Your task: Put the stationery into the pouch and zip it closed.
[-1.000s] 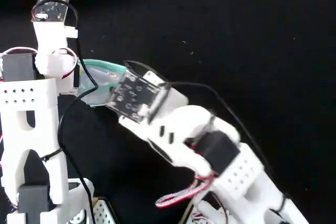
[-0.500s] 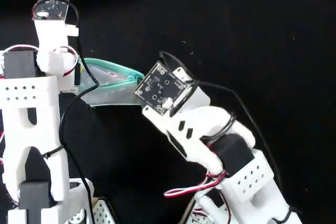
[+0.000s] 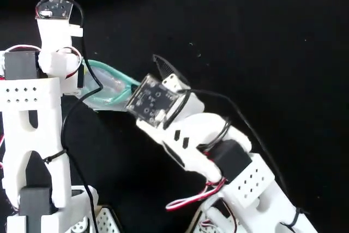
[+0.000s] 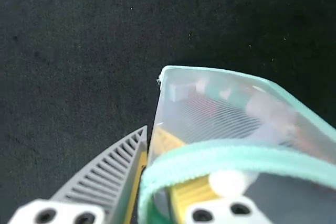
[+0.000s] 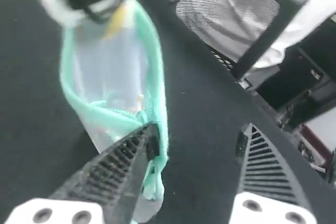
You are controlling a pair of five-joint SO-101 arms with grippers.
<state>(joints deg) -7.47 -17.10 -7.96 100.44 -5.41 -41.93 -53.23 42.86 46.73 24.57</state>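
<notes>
My left fingers are pinched on one end of the pouch. From there its long axis runs across the table to my right fingers, which are spread wide. The teal tab lies right against one finger, on the gap side as far as I can judge, well apart from the other. The slider and contents are too blurred to tell

Clamps the pouch with the left gripper near the left edge of the table; holds the right gripper spread wide beside it.
</notes>
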